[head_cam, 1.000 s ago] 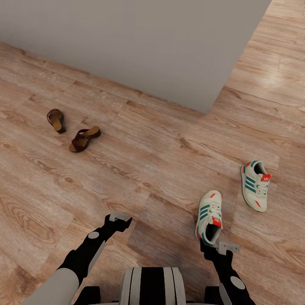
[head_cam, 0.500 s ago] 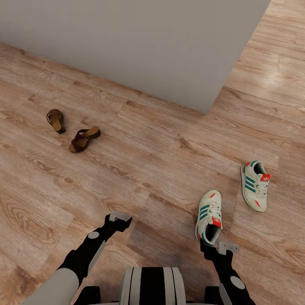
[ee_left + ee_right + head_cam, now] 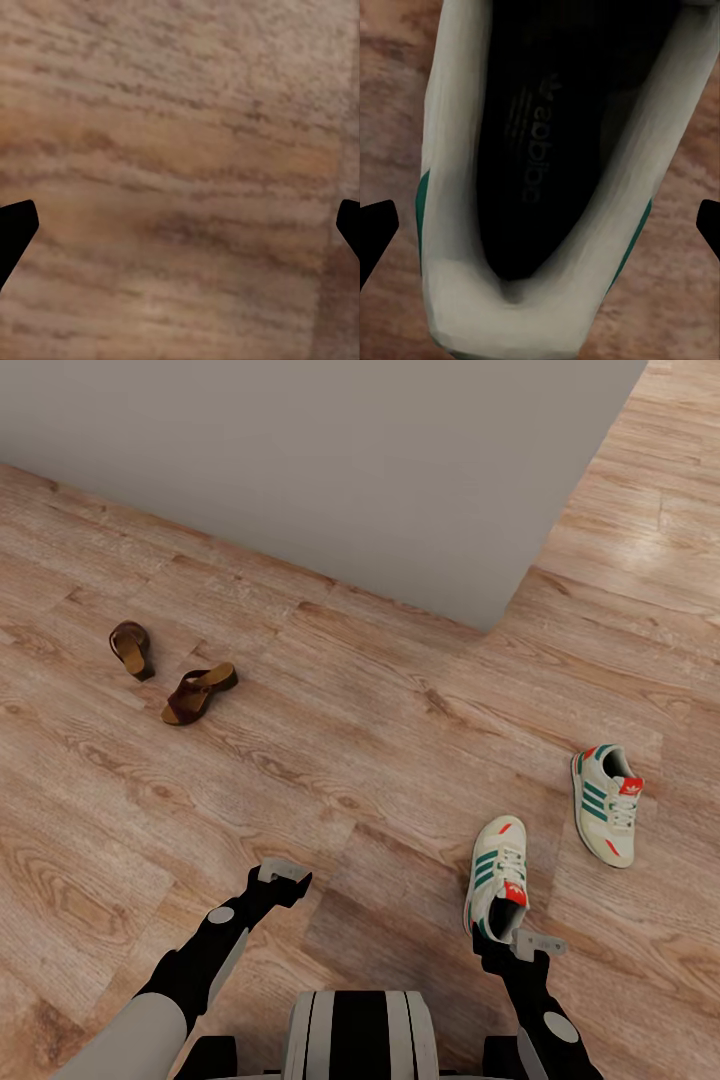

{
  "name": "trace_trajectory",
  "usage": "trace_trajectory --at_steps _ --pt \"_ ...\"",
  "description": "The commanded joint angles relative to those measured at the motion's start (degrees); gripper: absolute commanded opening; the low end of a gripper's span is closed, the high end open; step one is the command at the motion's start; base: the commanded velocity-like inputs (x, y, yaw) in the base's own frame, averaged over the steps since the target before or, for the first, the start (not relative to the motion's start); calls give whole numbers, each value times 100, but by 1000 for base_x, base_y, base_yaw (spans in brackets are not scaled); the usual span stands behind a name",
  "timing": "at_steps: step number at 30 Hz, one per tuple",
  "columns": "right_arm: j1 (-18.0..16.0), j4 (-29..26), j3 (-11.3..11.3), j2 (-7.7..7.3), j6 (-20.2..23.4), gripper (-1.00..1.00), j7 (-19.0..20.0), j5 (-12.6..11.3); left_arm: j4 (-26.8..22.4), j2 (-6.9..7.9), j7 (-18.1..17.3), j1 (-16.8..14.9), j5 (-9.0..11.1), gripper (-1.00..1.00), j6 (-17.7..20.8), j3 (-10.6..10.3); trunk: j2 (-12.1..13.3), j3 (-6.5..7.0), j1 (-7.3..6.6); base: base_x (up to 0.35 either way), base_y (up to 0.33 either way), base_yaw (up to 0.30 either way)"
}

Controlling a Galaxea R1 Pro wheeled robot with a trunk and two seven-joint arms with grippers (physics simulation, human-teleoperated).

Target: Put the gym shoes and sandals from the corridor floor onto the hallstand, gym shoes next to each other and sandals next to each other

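Running under everything is the corridor floor [image 3: 380,740], light brown wood-grain planks, bare apart from the shoes. Nearest the robot, the left gripper [image 3: 284,876] hangs over empty planks; in its wrist view the two dark fingertips [image 3: 16,229] sit at opposite edges, spread wide with only wood grain between them. The right gripper [image 3: 515,942] hangs directly above the heel end of the nearer gym shoe [image 3: 497,876]; its wrist view looks straight down into the shoe's dark insole and cream collar [image 3: 547,187], fingers spread on either side of the shoe, with no contact visible. This sneaker lies upright on the floor. The second gym shoe [image 3: 606,804] lies a little farther off to the right, apart from the first. Well away to the left lie the two brown sandals [image 3: 200,693], the other sandal [image 3: 132,647] just beyond, near but not touching. Farthest, a plain pale grey wall [image 3: 330,470] ends in a corner [image 3: 488,622] where the planks continue round it.
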Motion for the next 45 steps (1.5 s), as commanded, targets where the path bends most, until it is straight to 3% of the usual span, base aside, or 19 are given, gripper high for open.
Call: trace_trajectory --at_steps 1,36,37,45 --pt "-1 2 1 0 -23 100 -7 -60 3 0 -10 -2 -22 100 -19 2 -1 -2 -1 7 2 0" --pt "-1 -7 -7 -3 -21 100 -7 -60 3 -1 -8 -2 -22 100 -17 1 -1 -2 -1 24 0 0" --pt "-1 -5 -7 -3 -23 -100 -7 -60 3 -1 -10 -2 -22 100 -18 2 -1 -2 -1 8 0 0" --pt "-1 -7 -8 -3 -21 -100 -7 -72 3 0 -8 -2 -29 100 -18 2 -1 -2 -1 2 0 0"
